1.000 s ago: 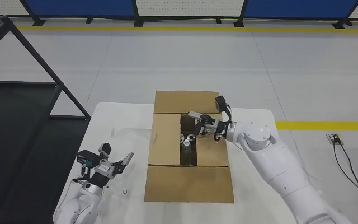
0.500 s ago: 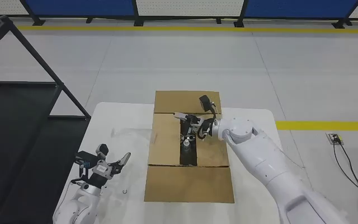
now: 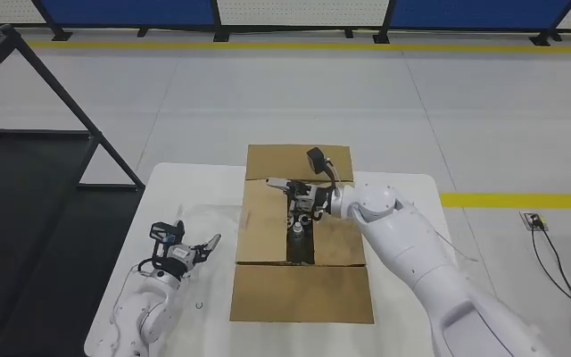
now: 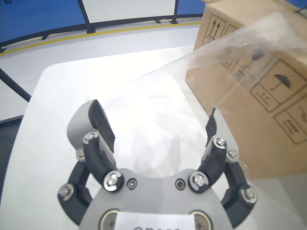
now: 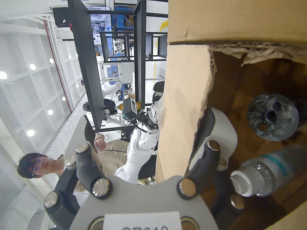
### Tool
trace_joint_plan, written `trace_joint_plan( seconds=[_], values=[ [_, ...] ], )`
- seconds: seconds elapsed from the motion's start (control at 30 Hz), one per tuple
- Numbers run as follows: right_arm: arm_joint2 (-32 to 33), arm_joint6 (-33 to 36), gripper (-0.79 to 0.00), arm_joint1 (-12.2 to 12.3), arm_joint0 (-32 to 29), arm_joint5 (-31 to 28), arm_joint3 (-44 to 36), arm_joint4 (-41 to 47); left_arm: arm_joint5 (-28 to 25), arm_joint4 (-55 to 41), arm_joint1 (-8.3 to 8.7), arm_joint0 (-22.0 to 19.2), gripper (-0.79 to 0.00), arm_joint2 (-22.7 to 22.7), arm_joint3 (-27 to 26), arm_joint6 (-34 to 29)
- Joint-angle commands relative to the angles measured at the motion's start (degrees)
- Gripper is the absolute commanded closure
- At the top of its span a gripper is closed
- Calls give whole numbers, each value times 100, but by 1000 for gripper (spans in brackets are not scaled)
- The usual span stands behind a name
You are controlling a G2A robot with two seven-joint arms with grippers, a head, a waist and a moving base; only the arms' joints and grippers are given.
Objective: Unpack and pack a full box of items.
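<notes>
**Open gripper at the box flap, bottle inside**

Top view: The box (image 3: 268,223) stands open in the middle of the table (image 3: 178,187). The right gripper (image 3: 299,192) is over its gap, just above a bottle (image 3: 297,234).

Left wrist view: The left gripper (image 4: 153,113) is wide open and holds nothing. A clear sheet (image 4: 203,56) blurs the box side.

Right wrist view: The right gripper (image 5: 148,140) is wide open, with one finger on each side of a flap (image 5: 184,92). The bottle (image 5: 261,171) looks light and slippy, so its round body seems the best place to grab. A dark round thing (image 5: 272,119) is hard to name.

I get bright, even overhead light. The white worktop (image 4: 60,82) glares almost blank in the left wrist view. Round ceiling lamps (image 5: 30,66) flare, the box (image 5: 230,8) is shaded brown inside, and both wrist views bend lines at their edges.
</notes>
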Motion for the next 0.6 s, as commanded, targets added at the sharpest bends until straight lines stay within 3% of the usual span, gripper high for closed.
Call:
trace_joint_plan(
  seconds=[0.0,0.3,0.57],
  values=[
    [14,8,-785,-28,16,-42,28,-21,280,242,-51,-378,-785,236,403,16],
    [116,37,-785,-79,7,-207,54,-118,822,368,-331,-1543,-785,1023,1839,79],
    [241,61,-785,-75,-44,-248,37,-194,886,74,-490,-2137,-785,1211,2511,176]
  ],
)
